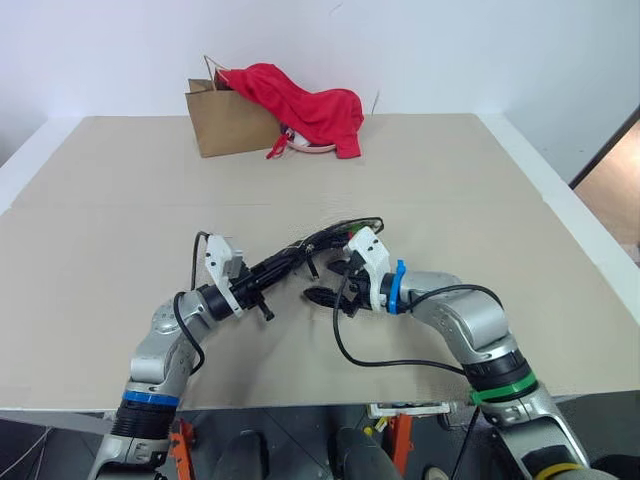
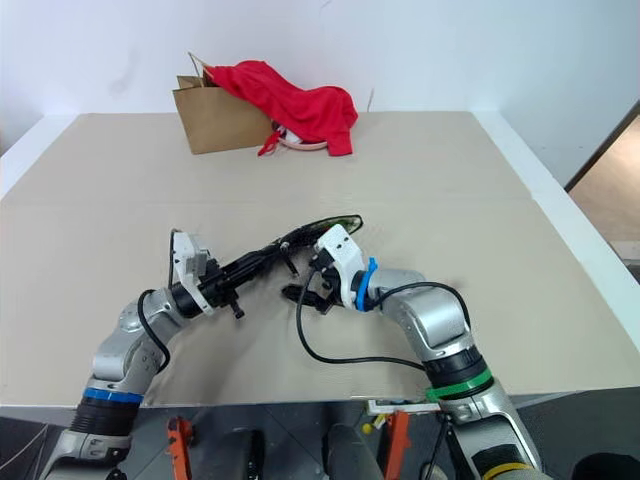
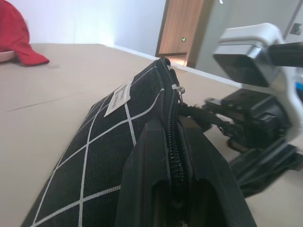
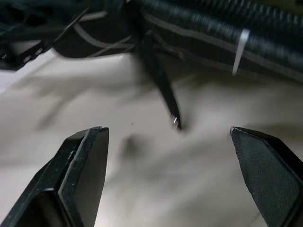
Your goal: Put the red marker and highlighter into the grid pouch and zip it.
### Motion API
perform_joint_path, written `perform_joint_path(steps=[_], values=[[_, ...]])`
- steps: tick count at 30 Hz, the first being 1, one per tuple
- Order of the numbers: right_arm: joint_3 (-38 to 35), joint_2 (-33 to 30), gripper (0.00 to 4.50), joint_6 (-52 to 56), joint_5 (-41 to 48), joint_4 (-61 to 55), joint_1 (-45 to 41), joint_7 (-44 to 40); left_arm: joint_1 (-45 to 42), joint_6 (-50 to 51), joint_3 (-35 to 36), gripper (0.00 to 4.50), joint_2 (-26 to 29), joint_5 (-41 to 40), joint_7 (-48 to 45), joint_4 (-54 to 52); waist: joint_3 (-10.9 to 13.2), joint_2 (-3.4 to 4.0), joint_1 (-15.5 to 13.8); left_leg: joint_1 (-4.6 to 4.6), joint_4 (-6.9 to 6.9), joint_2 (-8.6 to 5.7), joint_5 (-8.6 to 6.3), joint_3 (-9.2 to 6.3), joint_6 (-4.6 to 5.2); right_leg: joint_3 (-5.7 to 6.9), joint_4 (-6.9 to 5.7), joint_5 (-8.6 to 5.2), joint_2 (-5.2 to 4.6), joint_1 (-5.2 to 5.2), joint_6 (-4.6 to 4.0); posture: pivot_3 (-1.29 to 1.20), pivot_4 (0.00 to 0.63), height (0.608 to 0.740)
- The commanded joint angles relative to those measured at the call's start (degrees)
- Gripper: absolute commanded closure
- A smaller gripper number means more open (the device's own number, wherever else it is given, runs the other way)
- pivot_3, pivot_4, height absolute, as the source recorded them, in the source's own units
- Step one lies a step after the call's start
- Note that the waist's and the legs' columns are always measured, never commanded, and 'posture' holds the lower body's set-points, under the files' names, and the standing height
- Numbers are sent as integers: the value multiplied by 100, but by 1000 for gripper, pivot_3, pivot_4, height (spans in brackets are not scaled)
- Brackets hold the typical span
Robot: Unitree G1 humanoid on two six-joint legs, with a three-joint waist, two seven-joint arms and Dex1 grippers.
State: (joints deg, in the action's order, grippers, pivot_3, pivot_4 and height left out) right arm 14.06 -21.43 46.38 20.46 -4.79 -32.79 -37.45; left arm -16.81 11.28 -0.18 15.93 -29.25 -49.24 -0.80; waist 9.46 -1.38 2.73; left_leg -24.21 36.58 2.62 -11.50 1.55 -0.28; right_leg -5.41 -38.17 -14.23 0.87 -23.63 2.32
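**Two grippers met at the grid pouch**

Two arms were seen from the head views converging at mid-table, where the grid pouch was held edge-up off the table by the left gripper, clenched on its near end. The right gripper was spread wide just beside and below the pouch, grasping nothing. A brown paper bag draped with a red cloth stood at the far edge.

From the left wrist view, detail lost from above was given: the white grid lines, a small white label, and the zipper pinched between the black fingers.

From the right wrist view, the parted fingertips were shown above bare table, with a dark pull cord hanging from the pouch between them, untouched.
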Motion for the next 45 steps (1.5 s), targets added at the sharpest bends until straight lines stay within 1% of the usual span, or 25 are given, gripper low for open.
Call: perform_joint_path(steps=[1,3,6,10,11,12,13,14,19,23,27,31,34,36,41,44,45], values=[[28,259,97,-233,-180,239,-309,123,41,54,-9,4500,-40,-125,7,-375,0,0,3,0,0,2,0,0,0,0,0,1,2,-1,0,0,150,740],[15,295,97,-276,-229,285,-364,86,73,95,-16,4500,-46,-136,2,-435,0,0,1,1,0,4,1,-2,-1,2,-1,2,6,-2,-2,0,150,740],[-9,251,859,-368,-278,291,-380,-7,96,123,0,4500,-47,-137,9,-472,0,0,-1,-1,-1,4,1,-2,-1,2,-1,0,5,-2,-3,0,150,740],[-60,141,2690,-417,-268,198,-353,-162,106,129,19,4500,-44,-137,25,-477,0,0,-1,-3,-1,0,0,1,0,-1,0,0,-1,-2,-3,0,150,740],[-74,112,3373,-424,-259,172,-347,-197,105,128,19,4500,-46,-134,29,-475,0,0,-1,-3,-1,0,0,0,-1,0,0,0,-1,-2,-3,0,150,740],[-85,76,3719,-425,-244,137,-340,-248,107,125,21,4500,-46,-132,31,-474,0,0,0,-3,-1,0,0,0,-1,0,0,0,-1,-2,-3,0,150,740],[-88,40,4168,-434,-229,100,-329,-298,109,122,23,4500,-45,-130,33,-473,0,0,-1,-3,-1,0,0,0,-1,1,0,0,-1,-2,-2,0,150,740],[-97,-22,4485,-420,-201,18,-298,-359,116,110,28,4500,-42,-124,37,-470,0,0,-1,-3,-1,0,0,0,0,1,-1,0,0,-2,-2,0,150,740],[-183,-371,4485,-391,-138,-304,-141,-596,131,48,34,4500,-33,-78,42,-434,0,0,-1,-3,-1,1,0,-1,0,2,-1,-1,1,-3,-2,0,150,740],[-407,-881,4485,-306,-115,-475,-24,-777,163,24,39,4500,-26,-60,50,-442,0,0,-5,-3,-2,-3,0,-1,0,1,0,-1,-3,-2,-2,0,150,740],[-763,-1507,4485,-460,-258,-162,-24,-846,221,11,26,4500,-4,-36,39,-477,1,-1,-5,-3,-1,-7,0,3,0,-3,1,-3,-7,-3,2,0,150,740],[-1156,-2063,4485,-851,-523,599,-168,-773,249,1,11,4500,40,-3,-11,-484,1,-1,-6,-3,-1,-6,0,2,0,-1,2,-3,-6,-2,2,0,150,740],[-1305,-2270,4485,-1147,-688,1048,-236,-742,252,-37,8,4500,88,32,-62,-459,1,-1,-2,-2,-2,-7,0,4,0,-4,2,-3,-5,-3,1,0,150,740],[-1386,-2301,4485,-1236,-716,1232,-270,-716,256,-56,11,4500,119,36,-79,-445,1,-1,0,-1,-4,-6,0,8,0,-9,1,-3,-4,-5,1,0,150,740],[-1386,-2194,4485,-1206,-601,1148,-185,-770,238,-74,44,4500,122,45,-13,-418,2,-1,-1,-1,-8,-3,-1,6,1,-9,1,-4,0,-7,-3,0,150,740],[-1293,-2065,3316,-981,-295,703,33,-1039,170,-12,121,4500,40,-3,193,-381,1,-1,-4,-1,-8,-4,-1,6,1,-10,1,-4,-2,-6,-2,0,150,740],[-1275,-2049,3037,-941,-214,566,115,-1137,160,23,123,4500,38,-18,223,-382,1,-1,-4,-1,-7,-4,-1,5,1,-9,1,-4,-2,-5,-2,0,150,740]])
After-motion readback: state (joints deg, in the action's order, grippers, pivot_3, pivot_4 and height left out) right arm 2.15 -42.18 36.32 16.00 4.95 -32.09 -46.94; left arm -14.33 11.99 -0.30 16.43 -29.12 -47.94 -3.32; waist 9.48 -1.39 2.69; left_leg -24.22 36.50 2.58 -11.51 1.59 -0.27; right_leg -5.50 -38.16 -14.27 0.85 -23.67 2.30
